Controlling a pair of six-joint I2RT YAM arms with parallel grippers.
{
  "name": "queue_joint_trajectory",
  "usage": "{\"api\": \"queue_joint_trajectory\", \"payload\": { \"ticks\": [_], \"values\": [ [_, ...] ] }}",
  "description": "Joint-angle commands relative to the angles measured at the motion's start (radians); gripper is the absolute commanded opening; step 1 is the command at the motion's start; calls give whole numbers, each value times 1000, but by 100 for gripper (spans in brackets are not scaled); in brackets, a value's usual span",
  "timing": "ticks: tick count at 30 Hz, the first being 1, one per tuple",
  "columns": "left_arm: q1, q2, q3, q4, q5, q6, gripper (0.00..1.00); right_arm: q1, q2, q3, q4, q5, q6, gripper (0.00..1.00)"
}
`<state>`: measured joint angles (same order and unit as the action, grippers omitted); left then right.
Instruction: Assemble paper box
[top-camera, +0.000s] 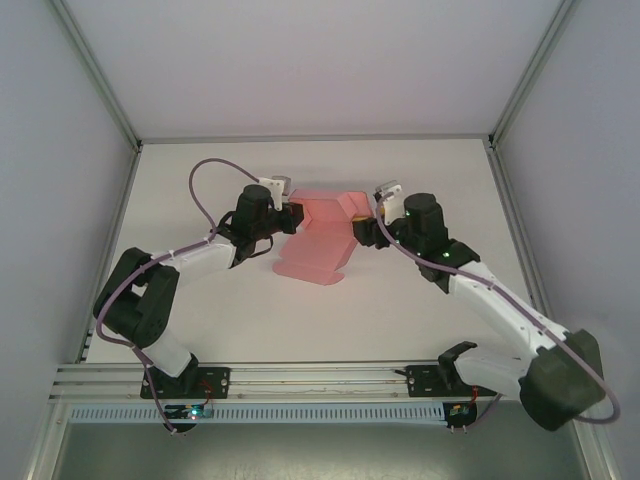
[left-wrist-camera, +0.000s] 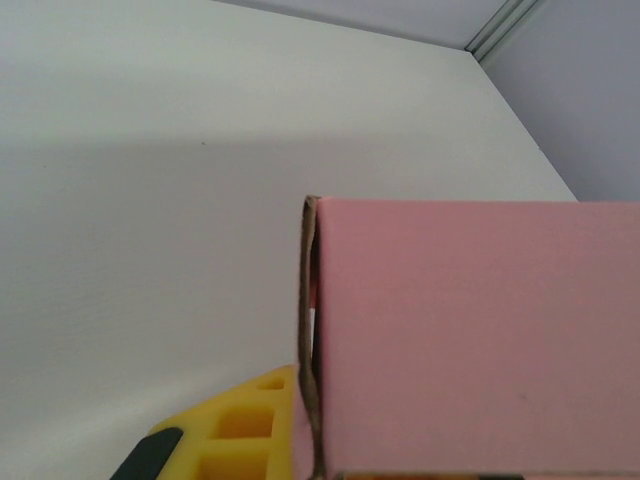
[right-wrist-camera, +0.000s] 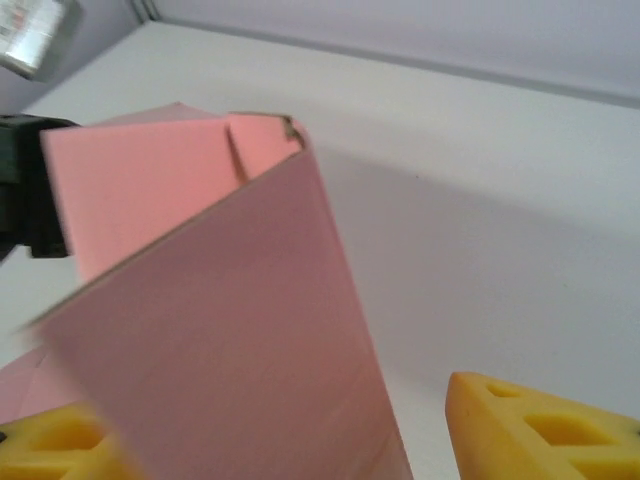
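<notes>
The pink paper box (top-camera: 318, 242) is held partly folded above the middle of the white table, its far part raised into walls and a flat flap reaching toward me. My left gripper (top-camera: 296, 218) is shut on its left wall; in the left wrist view a yellow finger (left-wrist-camera: 245, 425) presses against the card's edge (left-wrist-camera: 312, 330), and the other finger is hidden behind the pink panel (left-wrist-camera: 470, 340). My right gripper (top-camera: 366, 222) stands open at the box's right end. A tilted pink panel (right-wrist-camera: 230, 330) rises between its yellow fingers (right-wrist-camera: 540, 430), and the right finger stands apart from the card.
The white table (top-camera: 420, 180) is fenced by an aluminium frame, with a rail along the near edge (top-camera: 320, 375) and uprights at the back corners. Purple cables loop over both arms. The left arm's black body (right-wrist-camera: 25, 190) sits just left of the box.
</notes>
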<state>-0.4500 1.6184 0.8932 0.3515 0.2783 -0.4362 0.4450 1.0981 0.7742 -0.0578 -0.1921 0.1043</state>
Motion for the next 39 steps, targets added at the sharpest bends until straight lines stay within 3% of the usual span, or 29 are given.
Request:
{"api": "queue_joint_trajectory", "payload": {
  "ticks": [1, 10, 19, 39],
  "values": [
    [-6, -37, -12, 14, -20, 28, 0, -24, -86, -40, 9, -73, -7, 68],
    [-4, -49, -21, 14, -5, 48, 0, -147, -272, -74, -13, -81, 28, 69],
    [-4, -58, -19, 20, 27, 62, 0, -309, -166, -22, -74, -221, 85, 63],
    [-3, -19, 9, 33, 9, 38, 0, -273, 144, 66, -42, -557, 26, 58]
  ]
}}
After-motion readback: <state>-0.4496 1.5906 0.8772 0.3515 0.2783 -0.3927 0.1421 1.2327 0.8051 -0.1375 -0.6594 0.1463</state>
